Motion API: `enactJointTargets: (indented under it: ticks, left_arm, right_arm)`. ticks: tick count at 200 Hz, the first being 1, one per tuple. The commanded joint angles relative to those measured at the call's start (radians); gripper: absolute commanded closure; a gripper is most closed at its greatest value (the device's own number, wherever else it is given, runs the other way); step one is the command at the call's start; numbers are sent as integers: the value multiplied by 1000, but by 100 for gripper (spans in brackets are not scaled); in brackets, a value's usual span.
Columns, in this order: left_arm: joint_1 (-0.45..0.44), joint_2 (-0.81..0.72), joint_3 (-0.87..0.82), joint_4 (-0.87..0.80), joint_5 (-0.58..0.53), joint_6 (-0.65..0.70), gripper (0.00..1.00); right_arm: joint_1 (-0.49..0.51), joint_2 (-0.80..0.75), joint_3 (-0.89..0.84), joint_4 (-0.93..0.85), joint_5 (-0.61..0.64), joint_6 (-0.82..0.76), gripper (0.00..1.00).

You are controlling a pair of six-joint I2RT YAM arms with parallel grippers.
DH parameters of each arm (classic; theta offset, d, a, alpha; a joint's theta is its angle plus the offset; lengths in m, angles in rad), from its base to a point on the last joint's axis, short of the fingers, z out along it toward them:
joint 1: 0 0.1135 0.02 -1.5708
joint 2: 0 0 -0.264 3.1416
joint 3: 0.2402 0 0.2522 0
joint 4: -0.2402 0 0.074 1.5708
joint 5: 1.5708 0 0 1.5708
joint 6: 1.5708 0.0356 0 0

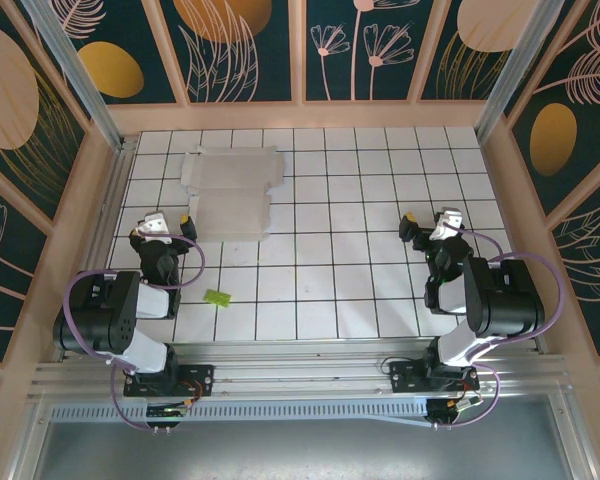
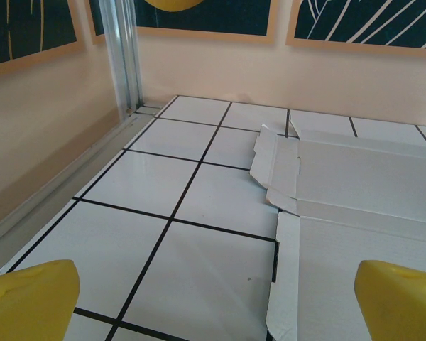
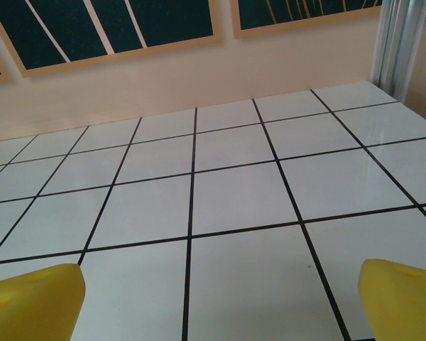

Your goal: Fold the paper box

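The paper box (image 1: 230, 190) lies flat and unfolded at the back left of the tiled table, white side up, with small flaps along its edges. In the left wrist view the box blank (image 2: 355, 206) fills the right half, its left flaps slightly raised. My left gripper (image 1: 170, 222) hovers just left of the blank's near corner, open, with nothing between its yellow fingertips (image 2: 32, 298). My right gripper (image 1: 425, 222) is over bare tiles on the right side, open, far from the box; its yellow fingertips (image 3: 405, 298) frame bare tiles.
A tiny lime-green scrap (image 1: 216, 297) lies on the tiles near the left arm. Pale walls (image 1: 300, 112) with dark leaf panels close in the table on three sides. A metal post (image 2: 124, 53) stands at the back left corner.
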State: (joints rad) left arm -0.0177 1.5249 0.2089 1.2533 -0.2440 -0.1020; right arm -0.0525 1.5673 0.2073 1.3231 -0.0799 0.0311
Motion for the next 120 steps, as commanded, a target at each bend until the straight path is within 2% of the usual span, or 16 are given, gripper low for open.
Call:
enactJointTargets:
  ticks: [1, 22, 37, 49, 62, 74, 94, 120]
  left_arm:
    - [9, -12, 7, 47, -6, -18, 1]
    - [9, -33, 0, 47, -42, -33, 1]
    - [9, -118, -7, -9, -53, -33, 1]
    - [9, -251, 27, -197, -87, -57, 1]
    - [9, -378, 99, -408, -144, -96, 1]
    - [8, -440, 203, -605, -205, -163, 1]
    - [9, -402, 434, -906, -180, -231, 1]
    - [10, -158, 833, -1295, -158, -277, 1]
  right_arm:
    - [-4, -1, 7, 19, -31, -18, 1]
    - [-2, -70, -2, -14, -114, -49, 1]
    - [15, -220, 10, -185, -49, -44, 1]
    - [44, -374, 62, -405, 53, 44, 1]
    - [53, -506, 143, -633, 43, 190, 1]
    - [77, -566, 229, -794, 9, 337, 1]
    - [166, -542, 375, -949, -96, 483, 1]
    - [326, -359, 640, -1143, -230, 520, 1]
